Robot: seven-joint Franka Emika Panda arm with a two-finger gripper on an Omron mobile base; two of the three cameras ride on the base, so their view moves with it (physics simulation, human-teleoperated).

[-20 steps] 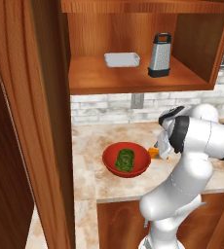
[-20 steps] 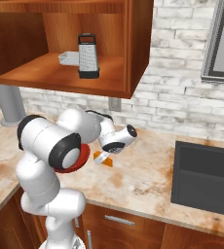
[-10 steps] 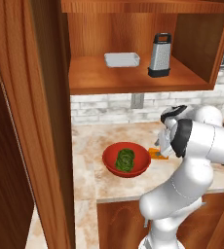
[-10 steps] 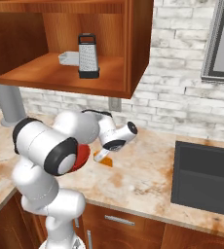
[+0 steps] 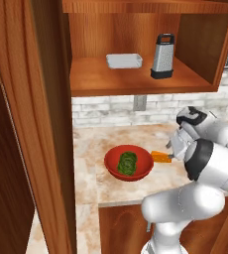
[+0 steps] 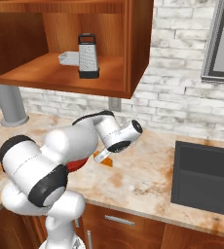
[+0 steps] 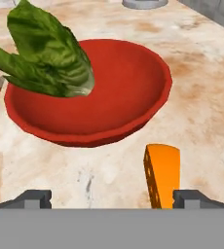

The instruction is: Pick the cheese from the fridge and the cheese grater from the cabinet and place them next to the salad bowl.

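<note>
The orange cheese (image 7: 162, 177) wedge stands on the counter just right of the red salad bowl (image 7: 133, 97), which holds green leaves (image 7: 46, 53). My gripper (image 7: 112, 199) is open and low over the counter. The cheese rests between the fingers, close to the right fingertip (image 7: 192, 197), and neither pad presses on it. In the left base view the cheese (image 5: 160, 156) lies between the bowl (image 5: 111, 158) and my gripper (image 5: 171, 148). The cheese grater (image 5: 162, 56) stands upright on the open cabinet shelf (image 5: 96, 79). The right base view shows the grater (image 6: 87, 56), cheese (image 6: 106, 162) and gripper (image 6: 101, 155).
A white tray (image 5: 124, 60) sits on the shelf left of the grater. A wood door (image 5: 41, 124) stands open at the left. A dark sink (image 6: 206, 177) is set into the counter at the right, under a brick wall (image 6: 172, 87).
My arm's elbow has swung slightly while the hand stays low by the cheese. The cheese, bowl and grater have not moved.
</note>
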